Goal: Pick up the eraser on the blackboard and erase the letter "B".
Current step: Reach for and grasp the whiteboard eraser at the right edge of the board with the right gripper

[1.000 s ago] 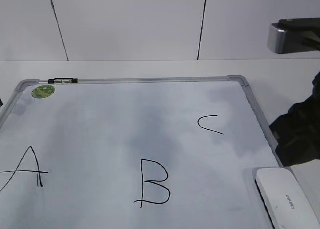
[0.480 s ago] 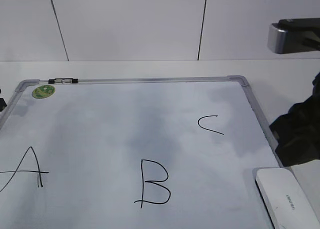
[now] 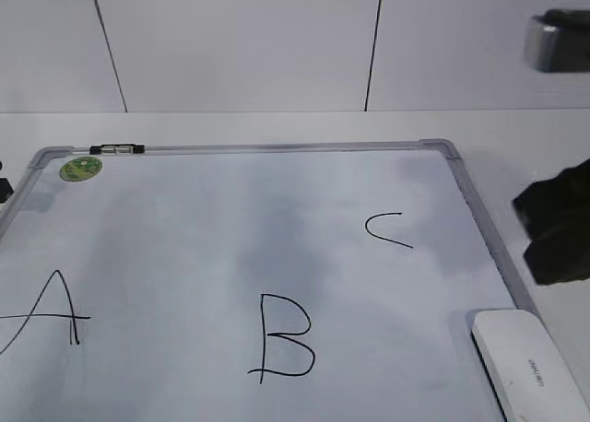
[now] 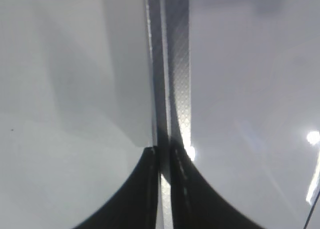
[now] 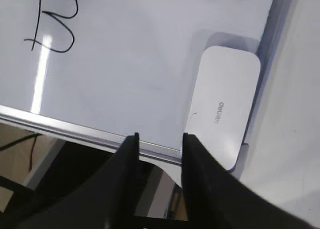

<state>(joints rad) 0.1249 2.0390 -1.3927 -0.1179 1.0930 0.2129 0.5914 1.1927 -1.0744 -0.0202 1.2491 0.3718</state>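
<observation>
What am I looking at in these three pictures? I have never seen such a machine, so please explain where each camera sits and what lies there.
This is a robot with two arms; each ends in a two-fingered gripper. One camera looks at the scene from the front; one sits on each wrist. A whiteboard lies flat, bearing the letters A, B and C. A white eraser rests at its right corner. The left gripper has its fingers closed on nothing at the board's metal frame. The right gripper is open, holds nothing, and hangs above the board's edge near the eraser.

Eraser [image 3: 528, 364] on blackboard's [image 3: 277, 148] right corner
</observation>
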